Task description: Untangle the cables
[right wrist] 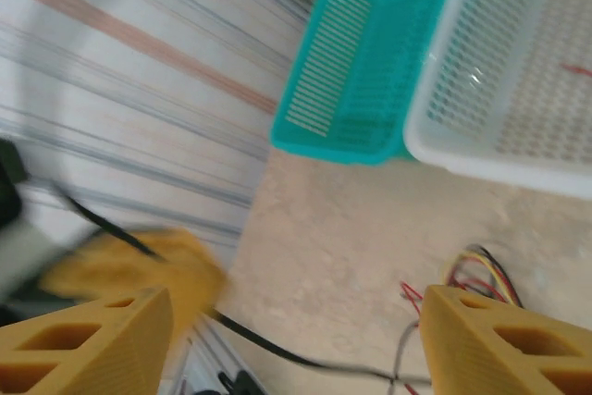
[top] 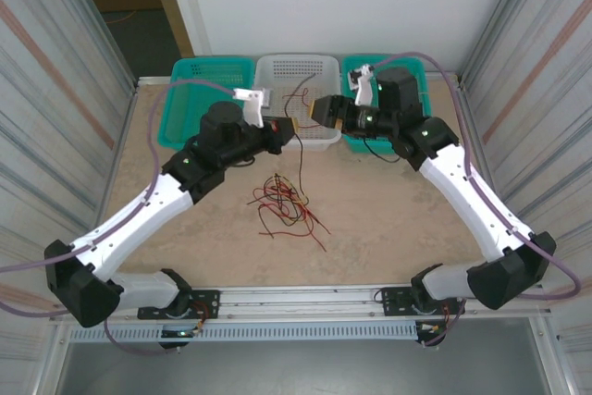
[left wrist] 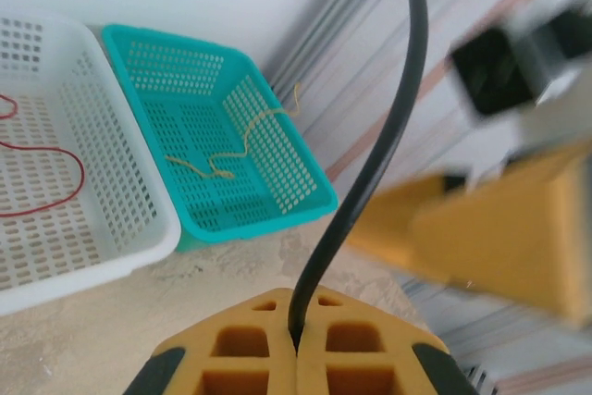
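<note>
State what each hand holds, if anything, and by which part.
The left hand pinches a black cable between its fingertips, partway along its length. The right hand is open, holding nothing.

We see a beige, speckled table (top: 388, 219) carrying three perforated baskets in a row across the upper middle of the frame: a teal basket (top: 213, 61) at left, a white basket (top: 296, 57) in the centre and a second teal basket (top: 351, 62) at right. Below them, at centre frame, a loose tangle of red, black and pale yellow cables (top: 287, 203) lies on the bare surface.
</note>
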